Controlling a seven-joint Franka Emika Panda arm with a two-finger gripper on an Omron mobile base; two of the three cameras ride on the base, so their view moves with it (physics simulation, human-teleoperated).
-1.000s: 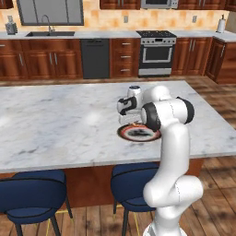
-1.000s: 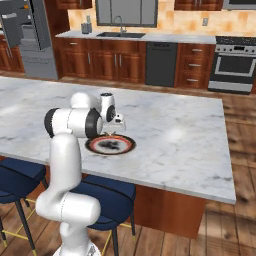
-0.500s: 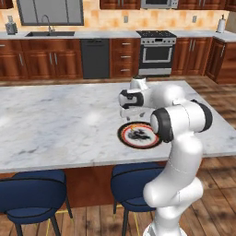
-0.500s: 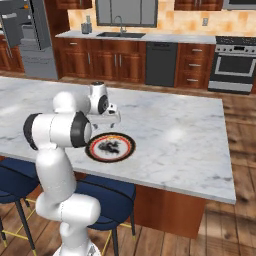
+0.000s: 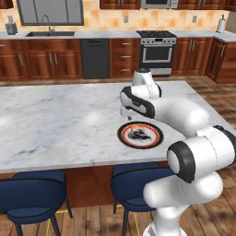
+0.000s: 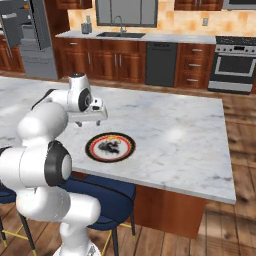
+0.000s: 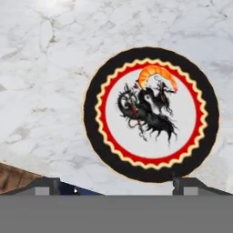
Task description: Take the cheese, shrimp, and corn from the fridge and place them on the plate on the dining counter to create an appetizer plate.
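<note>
Presently we find the small curved orange-pink shrimp (image 7: 157, 74) lying on the round plate with a black-and-red rim and dark painted centre (image 7: 102, 143), near its inner red ring. That plate rests on the white-grey marble dining counter (image 5: 55, 124), close to its stool-side edge. We note the two-finger gripper (image 7: 117, 184) released, fingers spread wide, hovering above the plate.

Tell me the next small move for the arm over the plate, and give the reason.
Probably lift the hand clear and turn toward the fridge. The shrimp lies on the plate, the fingers stand wide apart holding nothing, and no cheese or corn lies on the plate yet.
</note>
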